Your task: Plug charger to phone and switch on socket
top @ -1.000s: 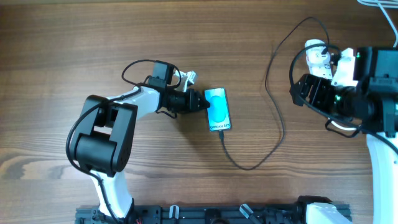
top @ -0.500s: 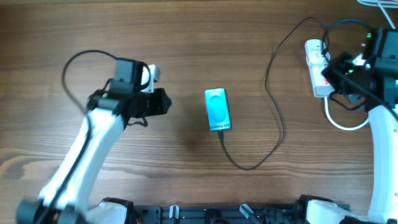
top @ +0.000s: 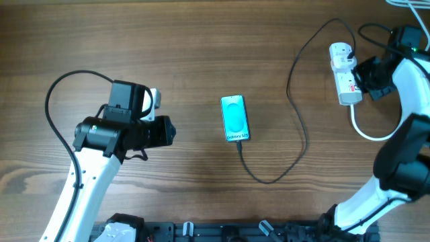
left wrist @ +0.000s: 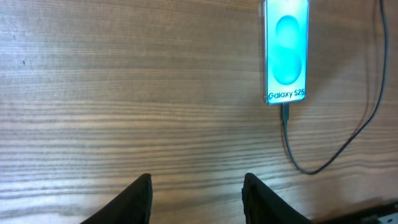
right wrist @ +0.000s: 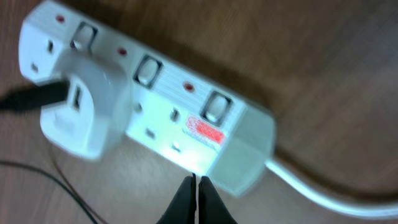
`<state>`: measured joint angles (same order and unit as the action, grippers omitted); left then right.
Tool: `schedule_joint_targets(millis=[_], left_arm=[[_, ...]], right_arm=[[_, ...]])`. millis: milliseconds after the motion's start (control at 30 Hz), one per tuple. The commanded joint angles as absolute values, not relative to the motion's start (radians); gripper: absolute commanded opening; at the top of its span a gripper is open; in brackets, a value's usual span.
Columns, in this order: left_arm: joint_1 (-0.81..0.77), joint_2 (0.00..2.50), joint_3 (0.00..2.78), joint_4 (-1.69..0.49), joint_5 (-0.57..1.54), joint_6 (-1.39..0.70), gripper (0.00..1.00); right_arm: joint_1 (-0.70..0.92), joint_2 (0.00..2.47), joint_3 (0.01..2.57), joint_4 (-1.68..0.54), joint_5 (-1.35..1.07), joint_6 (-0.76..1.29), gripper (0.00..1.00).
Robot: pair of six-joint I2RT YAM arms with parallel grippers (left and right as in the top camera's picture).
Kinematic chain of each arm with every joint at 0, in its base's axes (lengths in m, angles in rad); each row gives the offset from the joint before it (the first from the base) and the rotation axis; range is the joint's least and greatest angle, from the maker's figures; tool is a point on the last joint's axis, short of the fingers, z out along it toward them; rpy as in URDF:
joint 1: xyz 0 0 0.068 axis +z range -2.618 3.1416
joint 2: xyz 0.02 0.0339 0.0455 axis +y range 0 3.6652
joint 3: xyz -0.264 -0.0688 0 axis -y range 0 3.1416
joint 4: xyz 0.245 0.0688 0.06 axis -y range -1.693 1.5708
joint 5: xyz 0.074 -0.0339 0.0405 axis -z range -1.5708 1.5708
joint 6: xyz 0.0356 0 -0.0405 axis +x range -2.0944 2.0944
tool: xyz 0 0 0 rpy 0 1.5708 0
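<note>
charger (left wrist: 288,140) in phone (left wrist: 286,50); r gripper (right wrist: 196,182) pinched by socket (right wrist: 161,106); l gripper (left wrist: 197,180) spread.

Teal-screened phone (top: 235,119), thin black charger (left wrist: 285,115), white socket (right wrist: 161,106) with red label (right wrist: 204,130), brown wood-grain table (top: 201,54)

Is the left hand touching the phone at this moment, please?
No, the left hand sits open, well apart from the phone.

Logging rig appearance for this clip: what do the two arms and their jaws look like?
Both arms are white links with black joint housings. The left arm carries a looping black cable; the right arm does too. Jaws are black, tapered.
</note>
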<state>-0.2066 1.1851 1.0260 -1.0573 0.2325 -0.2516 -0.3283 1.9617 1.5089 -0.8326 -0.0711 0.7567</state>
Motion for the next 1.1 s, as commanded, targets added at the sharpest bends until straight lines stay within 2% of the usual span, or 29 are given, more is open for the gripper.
schedule_joint_targets(millis=[0, 233, 500, 800, 1067], left_arm=[[-0.206, 1.169, 1.03, -1.11, 0.223, -0.247, 0.47], [-0.206, 1.169, 1.03, -1.142, 0.211, -0.247, 0.47], [-0.206, 1.169, 1.03, -1.142, 0.211, -0.247, 0.5], [-0.206, 1.169, 1.03, -1.171, 0.188, -0.251, 0.5], [-0.206, 1.169, 1.03, -1.172, 0.188, -0.251, 0.51]], right_arm=[[-0.328, 2.002, 1.55, -0.763, -0.104, 0.798, 0.05], [-0.319, 2.006, 1.549, -0.623, -0.081, 0.815, 0.04], [-0.26, 2.014, 1.549, -0.607, 0.111, 0.784, 0.05], [-0.256, 2.086, 1.549, -0.565, 0.166, 0.687, 0.05], [-0.255, 2.111, 1.549, -0.543, 0.166, 0.68, 0.05]])
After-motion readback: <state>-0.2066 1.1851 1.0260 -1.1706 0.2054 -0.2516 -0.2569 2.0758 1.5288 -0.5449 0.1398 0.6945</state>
